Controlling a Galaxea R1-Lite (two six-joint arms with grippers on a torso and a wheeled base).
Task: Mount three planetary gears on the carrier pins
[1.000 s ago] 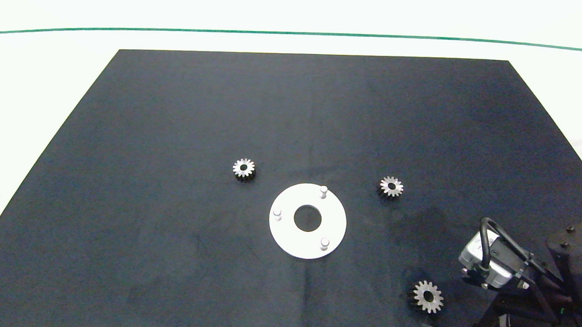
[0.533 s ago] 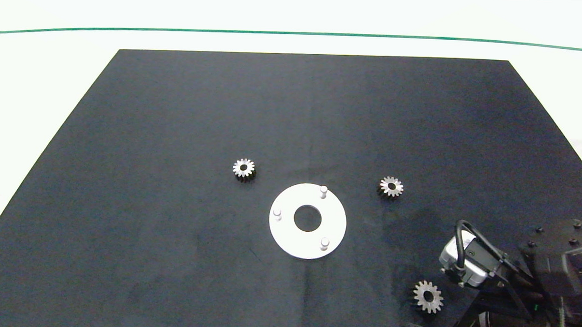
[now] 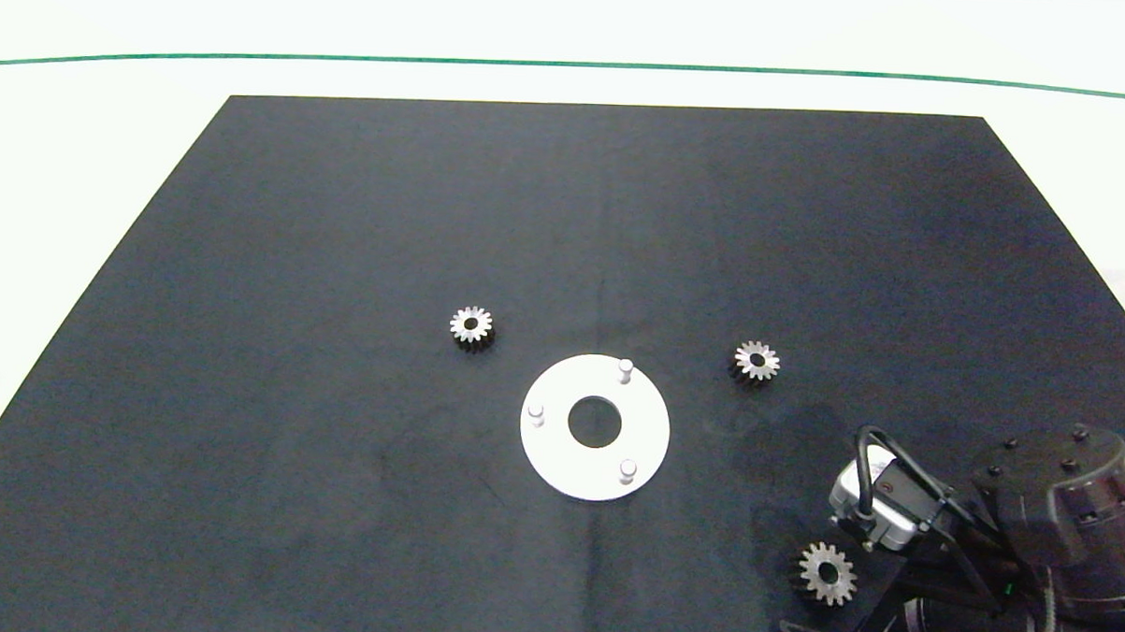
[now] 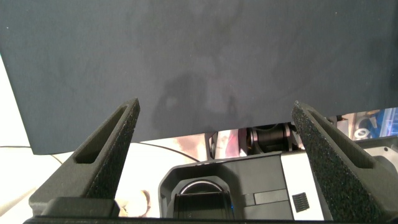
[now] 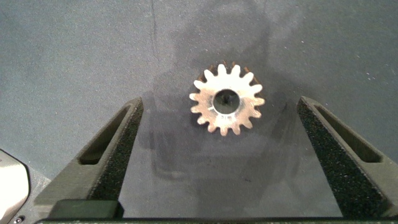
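Gears lie loose on the black mat (image 3: 340, 252) that covers the bench, all three flat with bores facing up. One gear (image 3: 471, 326) sits up-left of the white disc (image 3: 558, 447), a second gear (image 3: 756, 360) up-right of it, and the third gear (image 3: 828, 573) well to the lower right, near the mat's front edge. None touches the disc. The disc is flat and round with a large central hole, and its three pins (image 3: 625, 370) stand upright and bare, evenly spaced around the hole.

The right arm comes in from the lower right corner, its dark rounded joint and grey wrist camera housing just right of the third gear. The right end effector (image 5: 219, 155) points down at the mat with its fingers (image 5: 109, 155) spread wide. That third gear (image 5: 226, 101) lies beyond the fingertips, centred on the gap between them and touched by neither. Its silvery face shows pointed teeth around a round bore, and it throws a faint shadow on the matte surface. The finger pads look dark and grainy, like foam.

The left end effector (image 4: 217, 155) is parked off the near edge of the mat, its fingers (image 4: 99, 162) likewise spread wide with nothing between them, over the robot's own base.
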